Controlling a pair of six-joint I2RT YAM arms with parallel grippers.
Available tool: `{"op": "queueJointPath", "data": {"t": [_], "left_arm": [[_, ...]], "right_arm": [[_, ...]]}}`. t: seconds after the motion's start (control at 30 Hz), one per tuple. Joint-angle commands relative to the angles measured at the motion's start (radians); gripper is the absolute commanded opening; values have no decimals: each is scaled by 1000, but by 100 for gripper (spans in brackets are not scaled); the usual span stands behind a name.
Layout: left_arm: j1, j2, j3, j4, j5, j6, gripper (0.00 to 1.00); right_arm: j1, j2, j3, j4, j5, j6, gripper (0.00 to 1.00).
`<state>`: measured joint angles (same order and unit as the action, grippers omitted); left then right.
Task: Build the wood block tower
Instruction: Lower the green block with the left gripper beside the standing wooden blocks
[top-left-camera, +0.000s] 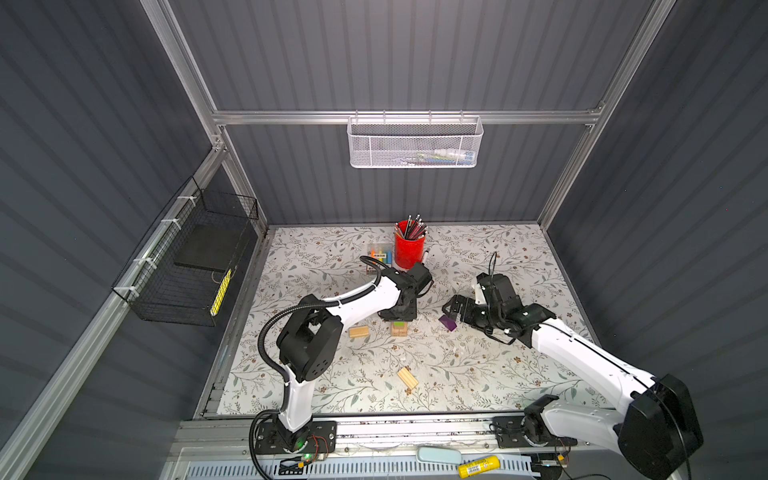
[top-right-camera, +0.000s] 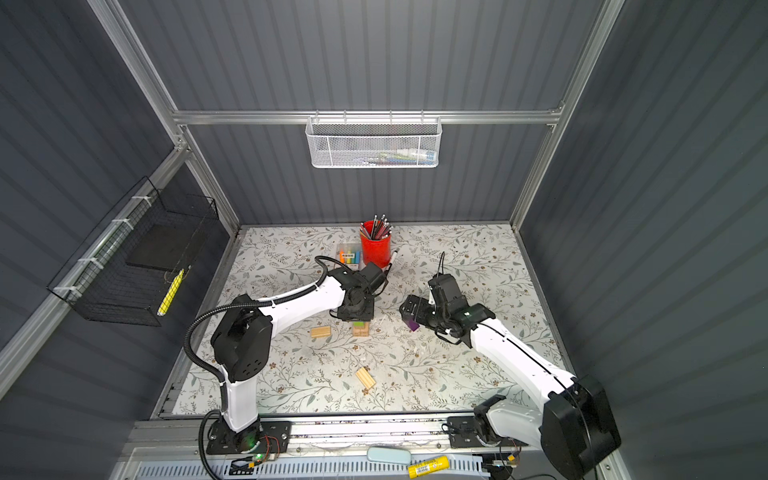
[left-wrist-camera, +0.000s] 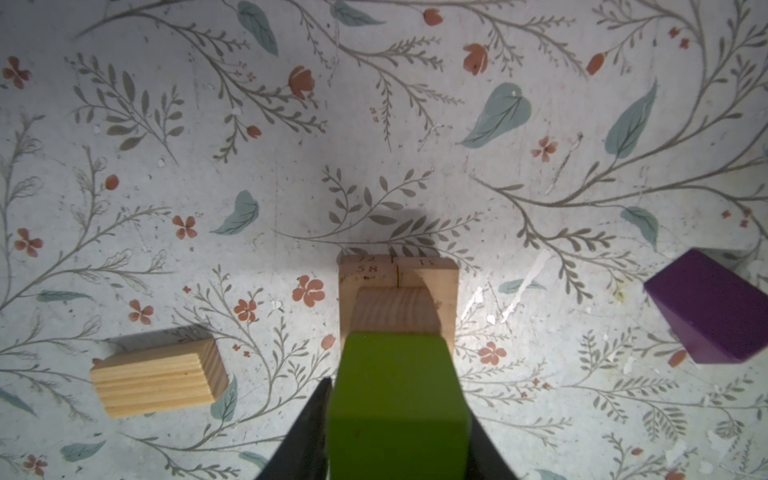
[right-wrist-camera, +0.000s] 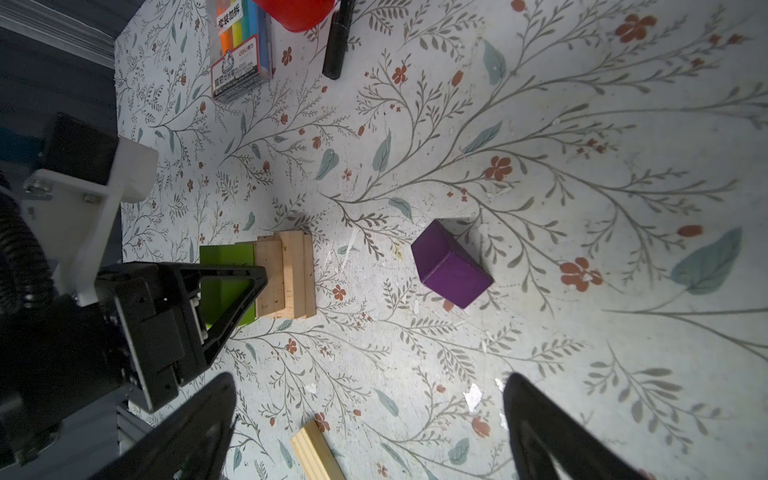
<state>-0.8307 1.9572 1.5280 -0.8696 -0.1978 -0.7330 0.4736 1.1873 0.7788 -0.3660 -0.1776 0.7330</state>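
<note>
The tower (top-left-camera: 400, 330) (right-wrist-camera: 286, 274) is a short stack of pale wood blocks with a lime green block (left-wrist-camera: 397, 395) (right-wrist-camera: 226, 257) lying on top. My left gripper (top-left-camera: 398, 318) (left-wrist-camera: 399, 399) reaches down from above, its two dark fingers pressed against the green block's sides. The purple block (top-left-camera: 448, 323) (left-wrist-camera: 710, 307) (right-wrist-camera: 451, 266) lies on the mat to the right of the tower. Over it hovers my right gripper (top-left-camera: 451, 309) (right-wrist-camera: 370, 386), open wide and holding nothing. One loose wood block (top-left-camera: 358, 331) (left-wrist-camera: 160, 376) lies left of the tower, and another (top-left-camera: 407, 377) (right-wrist-camera: 316, 455) lies nearer the front.
A red pencil cup (top-left-camera: 409, 249) and a clear box of coloured markers (top-left-camera: 381, 255) stand behind the tower, with a black marker (right-wrist-camera: 338, 37) beside the cup. A black wire basket (top-left-camera: 195, 266) hangs on the left wall and a white mesh basket (top-left-camera: 413, 143) on the back rail.
</note>
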Motion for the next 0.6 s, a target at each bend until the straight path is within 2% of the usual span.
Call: {"op": "queueJointPath", "data": {"t": [0.0, 0.57], "left_arm": [[-6, 11, -9, 9, 20, -17, 41], [-5, 36, 16, -8, -6, -19, 34]], "right_arm": [[-3, -8, 5, 2, -3, 4, 99], [-6, -10, 0, 1, -3, 3, 99]]}}
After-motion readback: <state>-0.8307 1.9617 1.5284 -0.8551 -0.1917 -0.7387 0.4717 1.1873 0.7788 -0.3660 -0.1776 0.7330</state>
